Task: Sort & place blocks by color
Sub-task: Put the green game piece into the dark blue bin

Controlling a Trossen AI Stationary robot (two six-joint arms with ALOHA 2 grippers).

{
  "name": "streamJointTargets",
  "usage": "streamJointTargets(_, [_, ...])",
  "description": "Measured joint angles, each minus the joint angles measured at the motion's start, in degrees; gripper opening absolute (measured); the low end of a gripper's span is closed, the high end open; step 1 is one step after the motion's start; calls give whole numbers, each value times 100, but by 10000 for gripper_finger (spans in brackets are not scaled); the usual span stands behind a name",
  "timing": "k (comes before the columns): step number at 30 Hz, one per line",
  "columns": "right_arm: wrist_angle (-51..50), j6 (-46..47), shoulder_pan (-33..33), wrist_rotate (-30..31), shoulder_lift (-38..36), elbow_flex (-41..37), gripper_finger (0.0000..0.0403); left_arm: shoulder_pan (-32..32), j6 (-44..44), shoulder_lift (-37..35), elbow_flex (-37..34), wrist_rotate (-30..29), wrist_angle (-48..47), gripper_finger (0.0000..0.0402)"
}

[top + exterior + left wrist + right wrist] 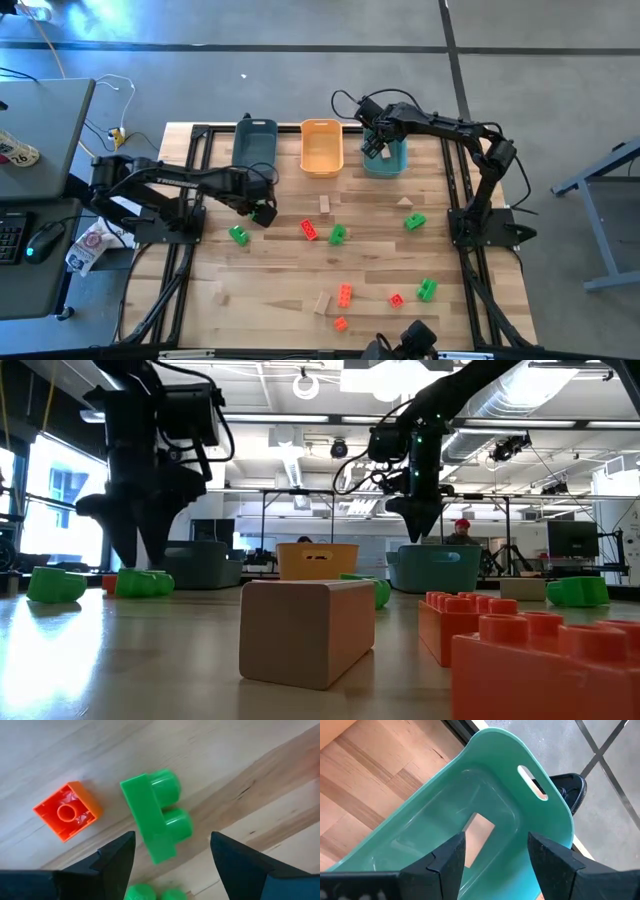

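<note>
Nearest the low camera, a pale tan block (306,631) lies on the wooden bench (270,290) beside red-orange studded blocks (470,628). Seen from above, this near edge holds a loose scatter: a tan block (322,302), two red-orange pieces (344,294) and (341,323), a small red one (396,299) and a green block (427,290) toward 5 o'clock.

At mid-bench, the left hand (262,212) hangs at about 9 o'clock, its fingers (117,857) about half open and empty. In its wrist view a green two-stud block (157,817) lies on the wood between the finger tips, with a red-orange cube (67,811) beside it and apart from it. Another green block (239,235) rests just beside that hand, and a red block (309,229), a green one (338,234), a tan one (325,204) and a further green one (415,222) lie across the middle.

At the far edge, three bins stand in a row: dark teal (256,147), orange (322,147) and light teal (388,157). The right hand (377,147) hovers over the light teal bin at about 1 o'clock, fingers (445,860) parted and holding nothing; one tan block (479,832) lies on that bin's floor.
</note>
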Motion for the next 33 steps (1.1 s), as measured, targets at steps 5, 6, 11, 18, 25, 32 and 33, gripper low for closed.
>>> streamJointTargets(5, [0,0,0,-4,0,0,200,2,-14,250,0,-2,41,244])
streamJointTargets(6, [0,0,0,-7,0,0,200,2,-14,304,0,-2,47,244])
streamJointTargets(11, [0,0,0,-14,0,0,200,2,6,562,0,-13,178,244])
streamJointTargets(18, [-23,0,18,-14,0,0,200,2,149,873,0,-72,202,240])
streamJointTargets(25, [-149,0,185,3,0,0,199,2,482,949,0,-85,354,181])
streamJointTargets(32, [-368,98,404,2,-133,0,199,2,865,915,13,-85,535,127])
streamJointTargets(33, [-411,136,442,5,-185,0,199,2,927,912,12,-85,536,127])
